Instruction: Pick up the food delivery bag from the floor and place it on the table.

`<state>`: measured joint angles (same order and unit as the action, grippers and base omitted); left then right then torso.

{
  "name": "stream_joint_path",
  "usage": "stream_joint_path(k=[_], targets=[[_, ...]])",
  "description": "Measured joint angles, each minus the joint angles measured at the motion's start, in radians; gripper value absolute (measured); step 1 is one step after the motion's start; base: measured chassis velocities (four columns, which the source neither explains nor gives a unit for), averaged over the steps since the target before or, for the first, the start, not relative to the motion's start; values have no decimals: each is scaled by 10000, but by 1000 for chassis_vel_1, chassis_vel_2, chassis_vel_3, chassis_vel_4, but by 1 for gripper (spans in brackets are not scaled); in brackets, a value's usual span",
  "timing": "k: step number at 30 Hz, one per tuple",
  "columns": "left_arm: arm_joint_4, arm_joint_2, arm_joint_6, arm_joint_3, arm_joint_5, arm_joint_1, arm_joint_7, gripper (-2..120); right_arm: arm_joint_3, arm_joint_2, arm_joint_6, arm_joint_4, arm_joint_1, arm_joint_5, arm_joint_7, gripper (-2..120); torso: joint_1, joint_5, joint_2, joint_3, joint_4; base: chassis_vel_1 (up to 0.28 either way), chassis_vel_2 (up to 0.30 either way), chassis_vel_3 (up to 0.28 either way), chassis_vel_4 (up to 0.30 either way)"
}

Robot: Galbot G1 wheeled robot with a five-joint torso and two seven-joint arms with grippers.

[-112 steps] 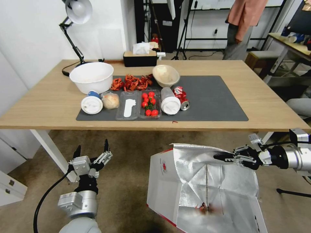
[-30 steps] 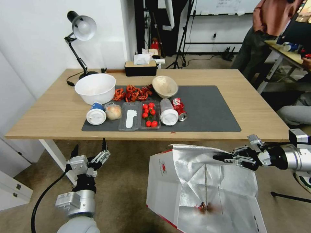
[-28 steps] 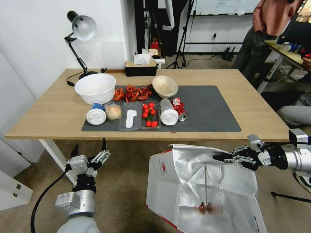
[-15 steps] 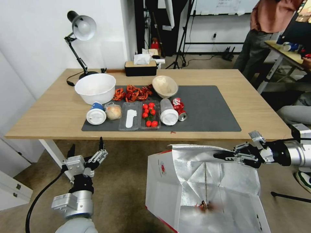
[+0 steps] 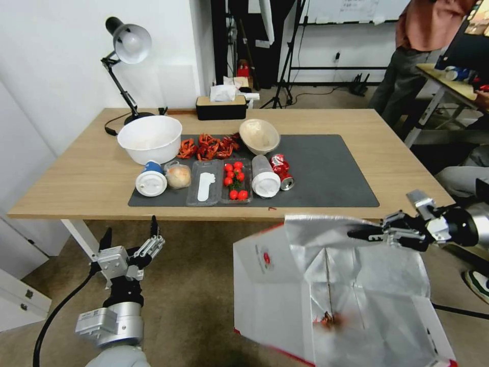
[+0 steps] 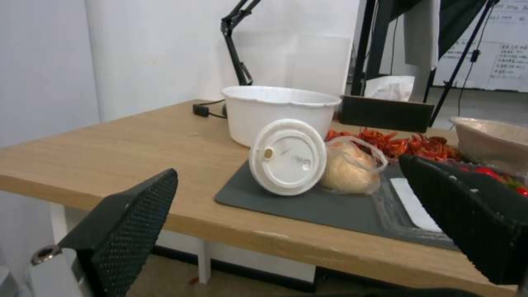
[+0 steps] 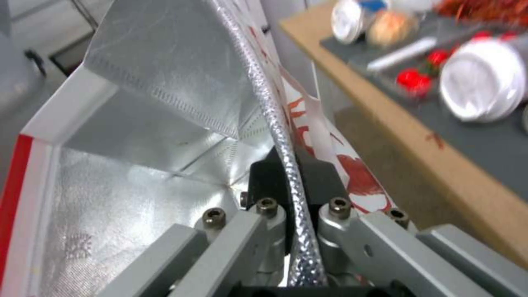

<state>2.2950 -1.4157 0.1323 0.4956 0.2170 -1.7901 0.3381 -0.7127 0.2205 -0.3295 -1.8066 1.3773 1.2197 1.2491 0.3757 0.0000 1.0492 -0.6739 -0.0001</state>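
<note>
Right gripper (image 5: 362, 234) clamped on food delivery bag (image 5: 275, 290) rim (arm reaching sideways) | left gripper (image 5: 129, 238) spread, pointing forward

A plain white wall (image 5: 56, 61) is standing at the left. Black tripod stands (image 5: 295, 46) are crowding the back, beside a cluttered side desk (image 5: 448, 81).

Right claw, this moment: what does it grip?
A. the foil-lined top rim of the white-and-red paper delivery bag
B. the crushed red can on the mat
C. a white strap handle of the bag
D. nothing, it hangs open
A: in the right wrist view the right claw is shut on the crinkly silver rim of the large white-and-red paper delivery bag, below the light-wood table edge; the left claw hangs open.
</note>
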Motion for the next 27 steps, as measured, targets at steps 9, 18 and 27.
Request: stream_joint_path(k=[9,18,27], targets=[[29,-148,8,-16,-88,-10,19,100,-141,-287,-244,-343,-232,2438,-884,0,-2,-1,-3,2,0,0,0,0,0],[-13,-169,3,-58,-107,34,41,100,-373,-449,-194,-854,-532,4584,-2097,0,-2,-1,-4,3,0,0,0,0,0],[-128,-98,-18,-87,-110,95,80,100,-443,-70,768,-1805,-1164,7220,-5338,0,-3,-1,-6,3,0,0,0,0,0]])
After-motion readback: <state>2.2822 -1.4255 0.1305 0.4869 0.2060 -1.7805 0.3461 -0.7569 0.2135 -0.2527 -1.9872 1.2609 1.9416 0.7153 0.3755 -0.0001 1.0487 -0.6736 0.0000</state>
